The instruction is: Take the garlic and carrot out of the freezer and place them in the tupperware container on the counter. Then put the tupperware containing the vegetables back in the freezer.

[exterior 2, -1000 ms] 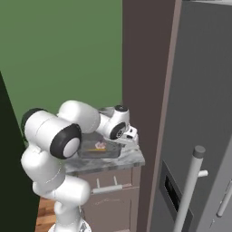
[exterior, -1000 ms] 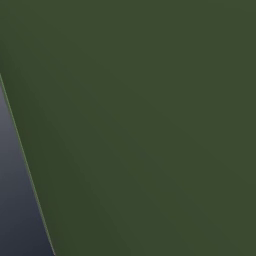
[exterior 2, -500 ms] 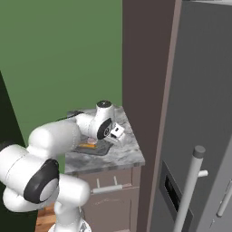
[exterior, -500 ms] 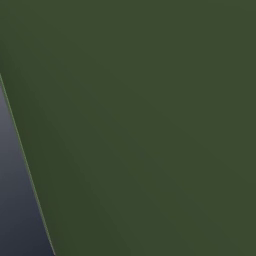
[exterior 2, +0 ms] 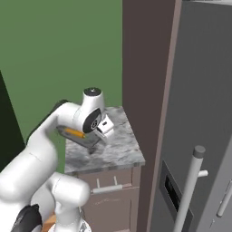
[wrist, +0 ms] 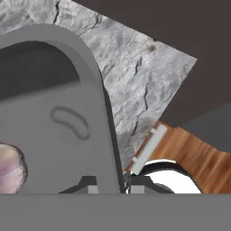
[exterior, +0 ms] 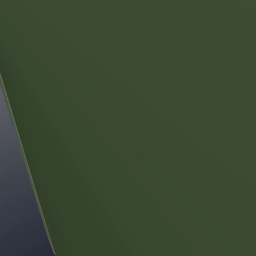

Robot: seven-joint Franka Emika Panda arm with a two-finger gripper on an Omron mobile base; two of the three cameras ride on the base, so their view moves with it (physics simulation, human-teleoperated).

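Hand view looks along the jaws (wrist: 111,184) at the tupperware container (wrist: 58,135), whose raised grey rim crosses the frame from upper left down to the bottom centre, right where the two dark fingertips rise, one on each side of that rim. The jaws stand close together with the rim wall between them, pinching it. At the lower left edge of this frame a pinkish-white lump, the garlic (wrist: 10,168), lies on the tray floor. In the right base view the tray (exterior 2: 87,139) hangs tilted above the marbled desk (exterior 2: 113,149) left of centre, with the carrot (exterior 2: 74,132) showing as an orange streak inside it, and the white wrist hanging right over its near end. The freezer (exterior 2: 199,113) fills the right side of that frame with its door closed (its bar handle runs down the lower right). As a judgement: the tray looks like stiff, light plastic, so the rim wall is the sensible place to grip, squarely across its thickness. Held at one end only, it will want to tip toward the far side, and the smooth floor gives the bulb and carrot little to stop them rolling. Keeping it level matters more than grip force. The smooth rim may also be slippery between narrow fingertips.
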